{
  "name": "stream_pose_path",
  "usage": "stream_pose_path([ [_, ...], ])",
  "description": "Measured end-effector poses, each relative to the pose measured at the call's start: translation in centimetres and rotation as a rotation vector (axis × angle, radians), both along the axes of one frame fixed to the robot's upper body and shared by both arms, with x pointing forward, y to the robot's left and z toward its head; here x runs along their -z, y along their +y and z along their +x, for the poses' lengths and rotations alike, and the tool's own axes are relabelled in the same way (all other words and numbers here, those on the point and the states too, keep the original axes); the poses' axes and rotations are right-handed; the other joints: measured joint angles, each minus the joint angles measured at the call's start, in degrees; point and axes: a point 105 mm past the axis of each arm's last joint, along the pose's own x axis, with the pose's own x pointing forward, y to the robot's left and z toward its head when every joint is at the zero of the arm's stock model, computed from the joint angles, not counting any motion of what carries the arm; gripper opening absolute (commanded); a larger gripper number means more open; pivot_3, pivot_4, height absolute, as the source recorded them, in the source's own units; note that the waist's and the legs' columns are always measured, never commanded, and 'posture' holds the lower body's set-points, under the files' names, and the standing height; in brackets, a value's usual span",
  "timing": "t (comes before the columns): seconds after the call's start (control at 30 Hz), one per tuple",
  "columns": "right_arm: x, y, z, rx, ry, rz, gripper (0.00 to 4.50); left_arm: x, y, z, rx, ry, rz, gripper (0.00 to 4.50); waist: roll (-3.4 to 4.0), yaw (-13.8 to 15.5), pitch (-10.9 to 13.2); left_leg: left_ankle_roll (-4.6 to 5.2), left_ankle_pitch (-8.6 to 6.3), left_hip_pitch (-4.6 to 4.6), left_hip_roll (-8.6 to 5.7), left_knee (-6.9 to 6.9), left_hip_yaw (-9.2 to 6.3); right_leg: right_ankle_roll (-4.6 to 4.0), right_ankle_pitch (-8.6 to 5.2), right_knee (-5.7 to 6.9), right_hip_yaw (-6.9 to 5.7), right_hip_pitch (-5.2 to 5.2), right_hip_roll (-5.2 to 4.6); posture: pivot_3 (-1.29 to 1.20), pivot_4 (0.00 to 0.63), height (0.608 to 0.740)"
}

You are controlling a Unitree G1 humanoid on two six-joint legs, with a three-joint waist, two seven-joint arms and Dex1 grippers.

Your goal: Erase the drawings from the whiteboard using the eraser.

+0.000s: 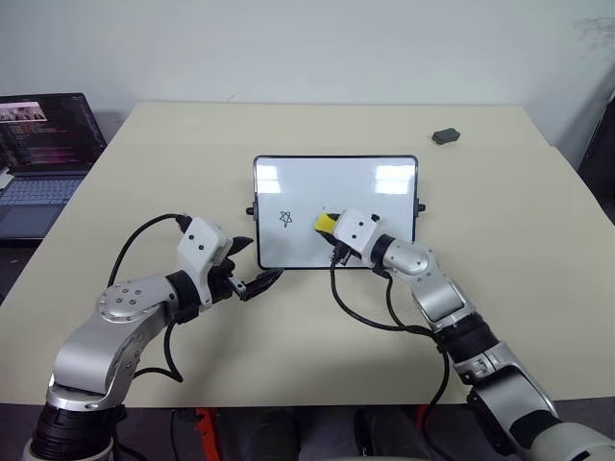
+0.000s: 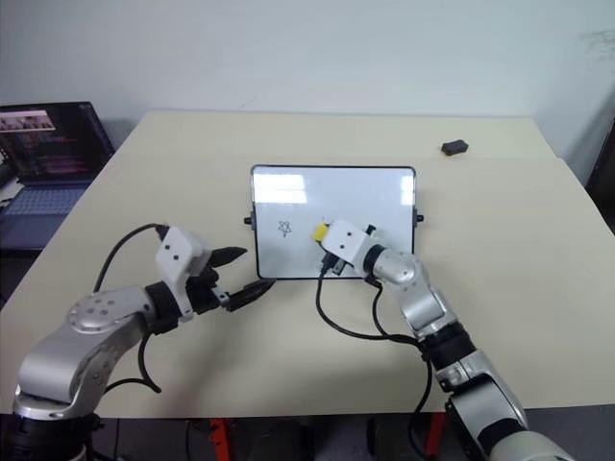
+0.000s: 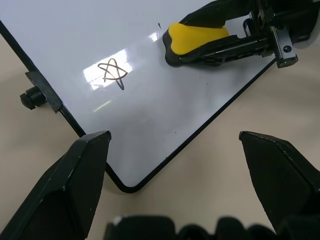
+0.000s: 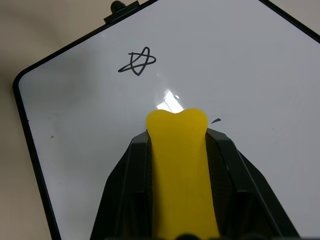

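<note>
Black fingers of the left gripper (image 1: pixel 253 264) stand apart, empty, parked just off the whiteboard (image 1: pixel 384 206)'s near-left corner, probably ready to steady it. Star drawing (image 1: pixel 285 219) sits unwiped left of centre, plus a tiny dark fleck beside the eraser. Right gripper (image 1: pixel 333 233) is clamped on the yellow eraser (image 1: pixel 325 224), black underside facing the board mid-surface, nose toward the star, likely the next wipe.

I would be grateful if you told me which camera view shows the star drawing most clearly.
The left wrist view: the star sits large and unobstructed on the whiteboard, its crossing strokes distinct. The right wrist view also shows it clearly, beyond the eraser. Both eye views show it as a tiny mark.
</note>
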Motion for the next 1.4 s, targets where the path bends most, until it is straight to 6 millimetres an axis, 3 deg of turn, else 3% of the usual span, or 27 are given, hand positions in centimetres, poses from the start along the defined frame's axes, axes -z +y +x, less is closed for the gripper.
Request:
stream_pose_path([
  [0.17, -2.8, -1.6, 2.0, 0.120, -0.085, 0.054, 1.11, 0.0, -0.1, 0.0, 0.010, 0.000, 0.000, 4.50, 0.00, 0.03, 0.00, 0.00, 0.00, -0.01, 0.00, -0.02, -0.01, 0.00, 0.00, -0.04, -0.02, 0.00, 0.00, 0.00, 0.150, 0.740],
  [0.3, -2.9, -1.7, 2.1, 0.126, -0.088, 0.050, 1.11, -0.1, -0.2, 0.0, 0.014, -0.002, -0.001, 4.50, 0.00, 0.02, 0.00, 0.00, -0.01, -0.02, 0.00, -0.03, 0.01, 0.00, -0.01, -0.06, 0.01, 0.00, 0.00, 0.00, 0.150, 0.740],
  [0.6, 0.8, 0.2, -0.7, -0.036, 0.042, -0.021, 1.11, -0.1, -0.3, 0.0, 0.014, -0.002, -0.006, 4.50, 0.00, -0.05, 0.00, 0.00, 0.00, 0.01, 0.00, -0.01, 0.01, 0.00, 0.00, -0.01, 0.01, 0.01, 0.00, 0.00, 0.150, 0.740],
  [0.87, -2.8, -2.3, -1.0, 0.011, 0.051, 0.231, 1.11, 0.4, 0.0, -0.1, -0.011, 0.009, -0.020, 4.50, 0.00, 0.19, 0.01, 0.00, -0.02, -0.10, 0.00, -0.05, -0.06, 0.02, -0.02, -0.10, -0.04, -0.01, -0.01, 0.00, 0.150, 0.740],
  [1.13, 1.7, -5.6, -5.5, -0.038, 0.282, 0.282, 1.11, 0.3, 1.2, 0.1, -0.083, -0.012, -0.069, 4.50, 0.03, 0.17, 0.03, 0.00, -0.03, -0.09, -0.02, -0.04, -0.05, 0.05, -0.04, -0.09, -0.02, -0.01, -0.04, 0.00, 0.150, 0.740],
  [1.4, 2.7, -5.3, -7.7, -0.103, 0.346, 0.241, 1.11, 0.1, 3.6, 0.3, -0.187, -0.038, -0.069, 4.50, 0.00, 0.11, 0.05, 0.00, -0.02, -0.02, -0.02, -0.02, -0.04, 0.06, -0.05, -0.05, -0.01, 0.03, -0.01, 0.00, 0.150, 0.740],
])
